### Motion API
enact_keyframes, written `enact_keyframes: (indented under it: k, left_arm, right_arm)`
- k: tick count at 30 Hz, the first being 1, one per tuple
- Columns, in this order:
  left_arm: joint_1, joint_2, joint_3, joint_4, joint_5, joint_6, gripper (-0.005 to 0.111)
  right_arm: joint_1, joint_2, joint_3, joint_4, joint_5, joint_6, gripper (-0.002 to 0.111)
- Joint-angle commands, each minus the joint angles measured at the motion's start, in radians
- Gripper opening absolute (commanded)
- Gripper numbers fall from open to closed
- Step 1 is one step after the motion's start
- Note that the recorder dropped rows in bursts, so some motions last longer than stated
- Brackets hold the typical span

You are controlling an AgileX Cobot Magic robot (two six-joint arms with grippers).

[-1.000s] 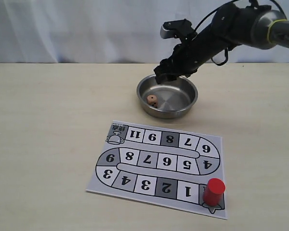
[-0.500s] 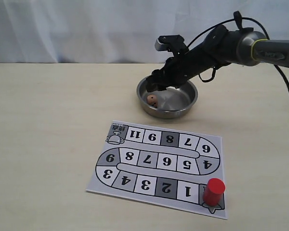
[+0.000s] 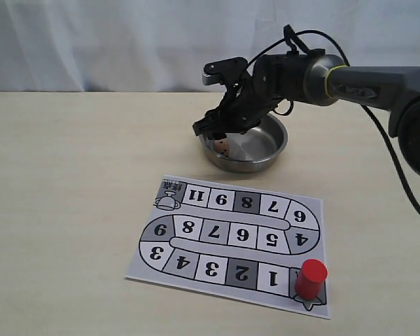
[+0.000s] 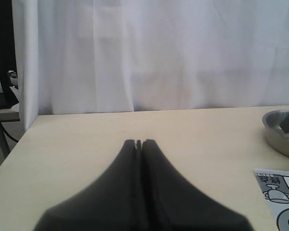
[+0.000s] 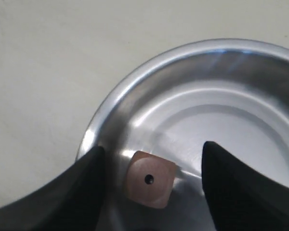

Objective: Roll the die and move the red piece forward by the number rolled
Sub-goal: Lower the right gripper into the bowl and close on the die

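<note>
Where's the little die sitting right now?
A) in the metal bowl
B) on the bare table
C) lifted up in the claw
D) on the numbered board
A: the die lies on the floor of the metal bowl, between the fingers of the open right gripper.

Die: one pip up, inside bowl near wall.
Right gripper: fingers spread, flanking die.

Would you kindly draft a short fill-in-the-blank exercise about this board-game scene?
The die lies inside the steel ____. The red piece stands beside the square numbered ____. The right gripper straddles the die with jaws ____. The left gripper is ____.
Missing: bowl; 1; open; shut.
</note>
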Motion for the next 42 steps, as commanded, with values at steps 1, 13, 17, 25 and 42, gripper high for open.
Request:
enact_keyframes:
  k: [1,13,17,25,42]
  left_arm:
    - [-0.002,-0.002,0.003,-0.005,-0.004,-0.007,0.0]
    - [-0.002,-0.002,0.003,-0.005,-0.004,-0.007,0.0]
    - [-0.002,-0.002,0.003,-0.005,-0.004,-0.007,0.0]
    - [-0.002,-0.002,0.003,-0.005,-0.004,-0.007,0.0]
    - [-0.002,-0.002,0.003,-0.005,-0.004,-0.007,0.0]
  right_arm:
    - [0.001,-0.002,-0.005,-0.065,-0.024,0.07,0.056]
    - [0.001,0.037,-0.005,0.002,-0.032,0.068,0.056]
    - [0.001,0.037,-0.005,0.035,-0.032,0.068,0.056]
    - [-0.001,0.047,-0.005,0.033,-0.012,0.068,0.055]
    - [-0.001,0.053,-0.005,-0.015,-0.001,0.068,0.032]
